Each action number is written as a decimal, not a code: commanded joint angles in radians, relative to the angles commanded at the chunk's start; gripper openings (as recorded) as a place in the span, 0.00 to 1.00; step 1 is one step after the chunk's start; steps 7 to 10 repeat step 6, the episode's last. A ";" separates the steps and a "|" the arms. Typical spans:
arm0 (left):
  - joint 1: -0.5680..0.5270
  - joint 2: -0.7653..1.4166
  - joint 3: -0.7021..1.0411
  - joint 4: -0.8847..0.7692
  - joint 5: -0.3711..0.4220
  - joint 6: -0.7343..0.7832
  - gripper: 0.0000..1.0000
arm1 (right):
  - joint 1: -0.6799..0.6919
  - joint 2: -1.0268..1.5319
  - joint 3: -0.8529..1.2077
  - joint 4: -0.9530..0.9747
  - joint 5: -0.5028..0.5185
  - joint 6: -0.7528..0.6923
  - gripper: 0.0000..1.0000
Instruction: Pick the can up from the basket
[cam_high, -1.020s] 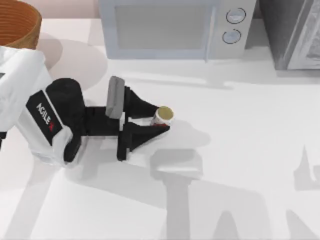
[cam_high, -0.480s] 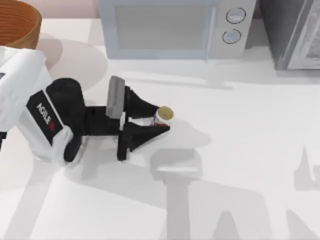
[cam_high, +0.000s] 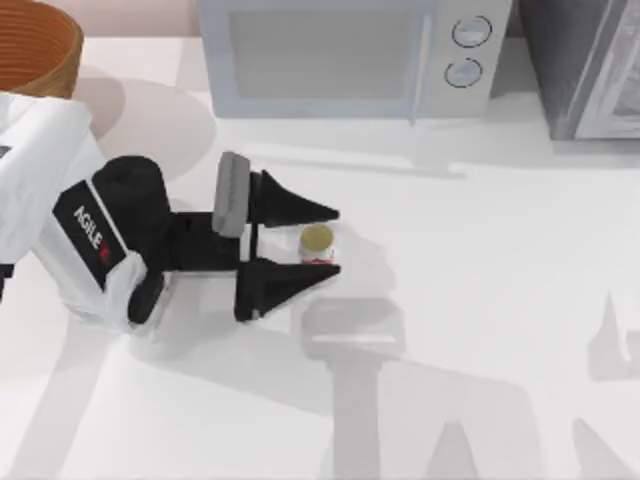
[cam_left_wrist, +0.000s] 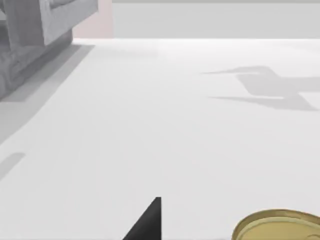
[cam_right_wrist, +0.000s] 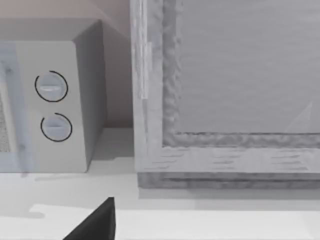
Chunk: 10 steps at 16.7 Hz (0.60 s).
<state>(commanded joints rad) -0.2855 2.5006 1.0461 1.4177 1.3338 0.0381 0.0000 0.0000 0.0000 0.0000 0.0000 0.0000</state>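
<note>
The can (cam_high: 316, 241), small with a dull gold top and a white side marked red, stands upright on the white table, away from the basket. My left gripper (cam_high: 338, 241) is open around it, one black finger (cam_high: 295, 208) behind the can and the other in front, neither touching it. In the left wrist view the can's gold top (cam_left_wrist: 277, 226) sits close beside a fingertip (cam_left_wrist: 148, 223). The orange-brown ribbed basket (cam_high: 35, 45) is at the table's far left corner, partly cut off. A black part of my right gripper (cam_right_wrist: 96, 223) faces the microwave.
A grey microwave (cam_high: 345, 55) stands along the back edge behind the can, with a grey textured cabinet (cam_high: 585, 65) to its right. My left arm's white body (cam_high: 60, 230) covers the left side. Open table stretches to the right and front.
The left gripper's fingers have spread apart and let go of the can. The can now stands on the table, slightly lower and nearer than before.
</note>
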 joint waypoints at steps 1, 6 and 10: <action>0.000 0.000 0.000 0.000 0.000 0.000 1.00 | 0.000 0.000 0.000 0.000 0.000 0.000 1.00; 0.000 0.000 0.000 0.000 0.000 0.000 1.00 | 0.000 0.000 0.000 0.000 0.000 0.000 1.00; 0.000 0.000 0.000 0.000 0.000 0.000 1.00 | 0.000 0.000 0.000 0.000 0.000 0.000 1.00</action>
